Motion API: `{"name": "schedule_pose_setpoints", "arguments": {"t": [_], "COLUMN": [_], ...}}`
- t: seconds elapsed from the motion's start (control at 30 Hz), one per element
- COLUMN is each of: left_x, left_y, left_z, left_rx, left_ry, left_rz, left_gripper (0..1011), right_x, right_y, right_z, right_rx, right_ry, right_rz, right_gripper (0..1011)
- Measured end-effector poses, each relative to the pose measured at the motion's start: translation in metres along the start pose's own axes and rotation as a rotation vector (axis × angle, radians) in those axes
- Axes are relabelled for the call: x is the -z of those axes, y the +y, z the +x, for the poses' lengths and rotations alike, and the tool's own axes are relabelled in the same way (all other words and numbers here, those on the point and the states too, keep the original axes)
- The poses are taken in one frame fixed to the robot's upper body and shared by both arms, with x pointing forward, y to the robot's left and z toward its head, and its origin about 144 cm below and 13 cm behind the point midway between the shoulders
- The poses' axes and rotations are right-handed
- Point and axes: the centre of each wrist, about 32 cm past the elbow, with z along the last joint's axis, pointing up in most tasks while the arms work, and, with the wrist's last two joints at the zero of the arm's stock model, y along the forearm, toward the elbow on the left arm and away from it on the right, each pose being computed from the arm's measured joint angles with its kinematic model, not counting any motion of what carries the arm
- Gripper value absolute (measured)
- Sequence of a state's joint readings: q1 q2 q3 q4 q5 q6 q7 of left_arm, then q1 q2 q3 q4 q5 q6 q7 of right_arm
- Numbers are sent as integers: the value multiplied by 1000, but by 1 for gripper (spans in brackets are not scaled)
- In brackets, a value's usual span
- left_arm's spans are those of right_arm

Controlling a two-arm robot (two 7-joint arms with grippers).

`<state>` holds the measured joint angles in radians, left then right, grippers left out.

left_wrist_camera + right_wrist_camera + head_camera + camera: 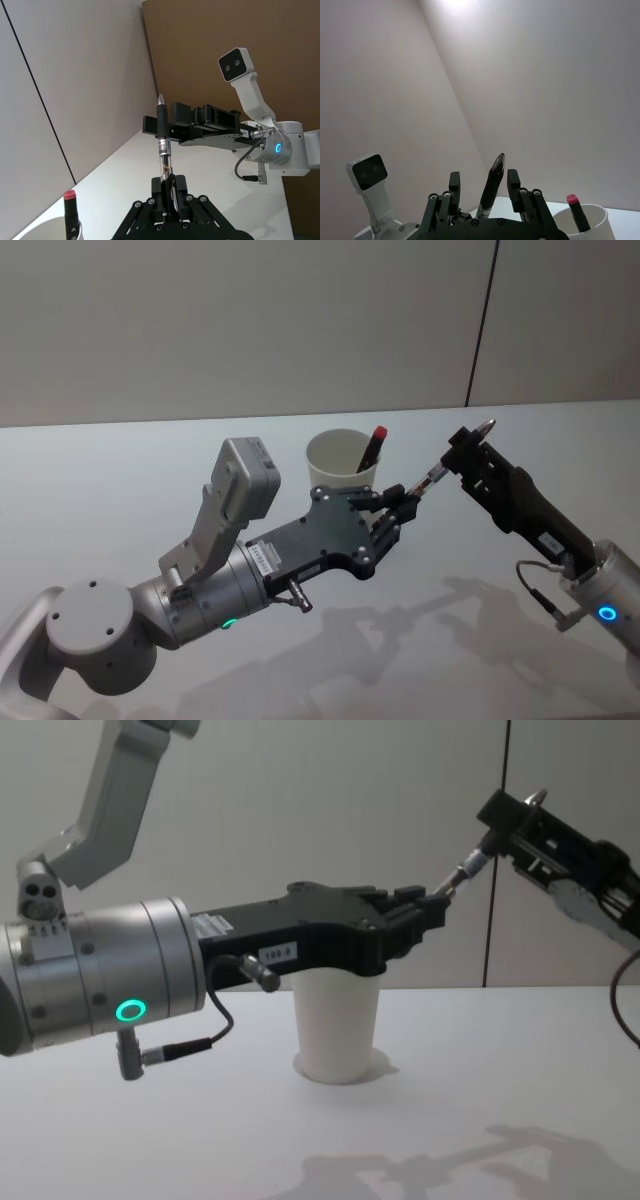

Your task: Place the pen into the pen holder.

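Right now the left gripper [405, 498] clamps the pen [432, 476] in the air just beside the pen holder [330, 454]. The right gripper [484, 175] stands open, its fingers apart around the pen's far end.

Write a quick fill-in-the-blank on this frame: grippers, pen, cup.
1. The left gripper clamps the pen, while the right gripper straddles it with its fingers ___.
2. The pen holder contains a marker with a ___ cap.
3. The pen holder stands ___ on the table.

Missing words: open; red; upright
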<state>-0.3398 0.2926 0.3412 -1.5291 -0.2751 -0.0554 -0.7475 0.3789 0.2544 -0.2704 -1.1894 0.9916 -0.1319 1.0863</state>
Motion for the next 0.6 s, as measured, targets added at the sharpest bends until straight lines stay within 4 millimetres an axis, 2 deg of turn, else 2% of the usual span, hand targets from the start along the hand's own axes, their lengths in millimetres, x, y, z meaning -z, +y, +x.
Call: {"name": "schedule_pose_setpoints", "arguments": {"t": [0.2,0.27,0.33,0.37,0.5,0.6], "left_x": [0,0,0,0,0,0], "left_y": [0,0,0,0,0,0], "left_z": [0,0,0,0,0,0], "left_rx": [0,0,1,1,1,0], "left_ry": [0,0,0,0,0,0], "left_rz": [0,0,0,0,0,0], "left_gripper": [175,175,175,175,175,175], "right_x": [1,1,1,1,2,2], "right_y": [1,2,2,2,3,4], "right_z": [0,0,0,0,0,-1], "right_rx": [-4,-5,-6,-6,-9,-12], "right_ry": [-1,-1,-2,-2,-3,-4], "right_rz": [9,11,13,14,16,17], "right_gripper": [461,358,331,274,164,123]}}
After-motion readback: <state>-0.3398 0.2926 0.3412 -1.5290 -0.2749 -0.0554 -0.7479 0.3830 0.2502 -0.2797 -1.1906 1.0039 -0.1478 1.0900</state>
